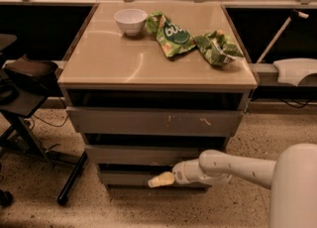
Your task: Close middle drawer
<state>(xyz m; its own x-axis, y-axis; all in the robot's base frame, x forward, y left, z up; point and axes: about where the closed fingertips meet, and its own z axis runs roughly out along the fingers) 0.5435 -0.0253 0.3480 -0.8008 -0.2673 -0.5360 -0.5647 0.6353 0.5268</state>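
The middle drawer [133, 155] is the wide grey wood-grain front second from the top of the cabinet. It stands out a little, with a dark gap above it. My gripper [161, 179], with a pale yellow tip, reaches in from the right on a white arm [233, 168]. It is low in front of the cabinet, just under the middle drawer's lower edge and level with the narrower bottom front [126, 178]. The top drawer front [153, 121] with pale scratch marks also stands out.
On the tan cabinet top [114, 63] are a white bowl [131, 21] and two green snack bags [173, 34] [216, 47]. A dark office chair [25, 81] with its base stands left of the cabinet. A white robot part [296, 71] is at the right. The floor is speckled.
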